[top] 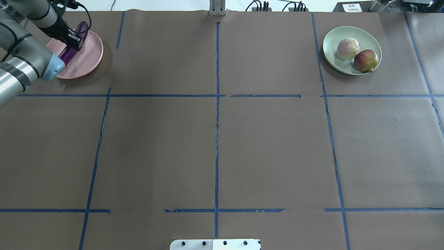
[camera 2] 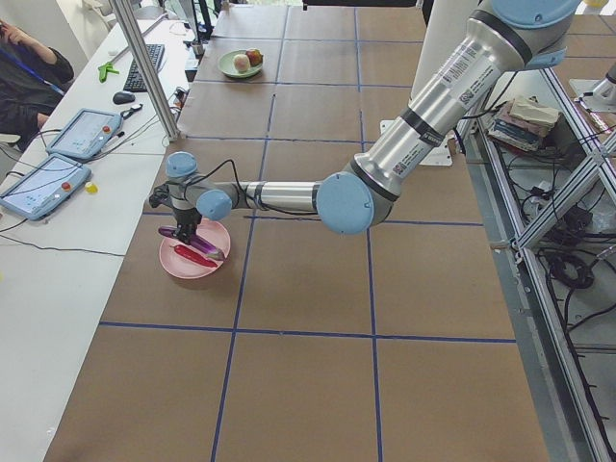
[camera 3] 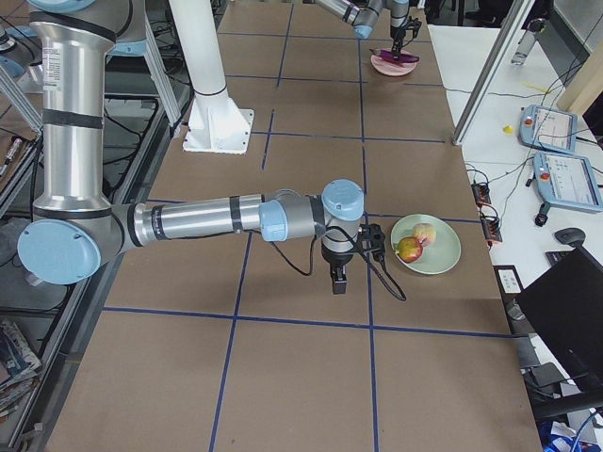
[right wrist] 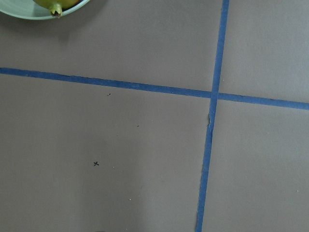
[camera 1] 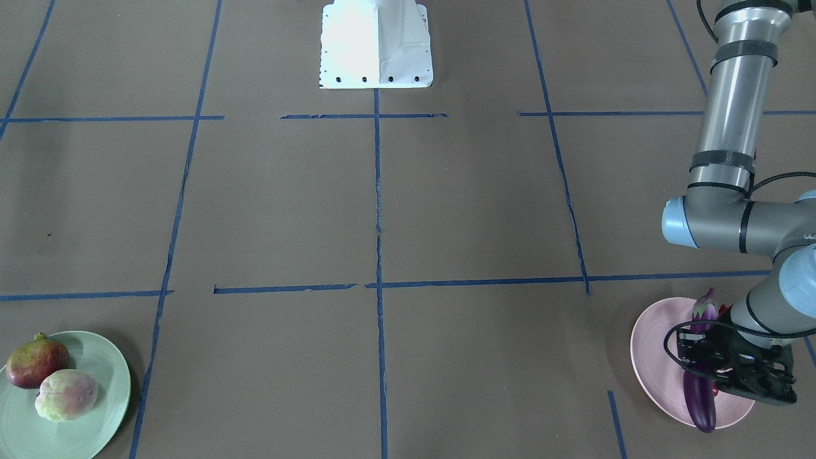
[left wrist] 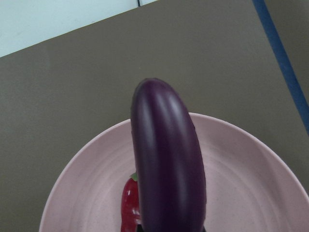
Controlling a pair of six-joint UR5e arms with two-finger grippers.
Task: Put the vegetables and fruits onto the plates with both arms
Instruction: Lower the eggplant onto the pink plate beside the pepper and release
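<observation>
Eggplant: we see the eggplant stretched across the pink plate. Its pale stem end points toward the robot and its rounded end reaches the rim on the operators' side.
Chili: the chili shows red just under the eggplant on the same plate. We see all of it from the left.
Left gripper: the left gripper straddles the eggplant's middle. Its fingers clamp the eggplant.
Fruits: the red fruit and the peach sit touching on the green plate, well apart from the pink plate, at the table's other end.
Right gripper: the right gripper points down over the table near the green plate. Only the side camera shows it, and it is open.
Writing: a white sign beyond the far edge carries dark characters too small for us to read. The stickers on the left arm look like barcodes, unreadable. A small pen cross marks the paper.
Around: blue tape lines divide the brown table into squares. A white base block stands at the robot's edge. Two tablets lie on a side bench, and a person is partly in view.
In the way: from the front, the left gripper and its black cable hide the eggplant's middle and most of the chili. From overhead, the left arm covers part of the pink plate's rim.
</observation>
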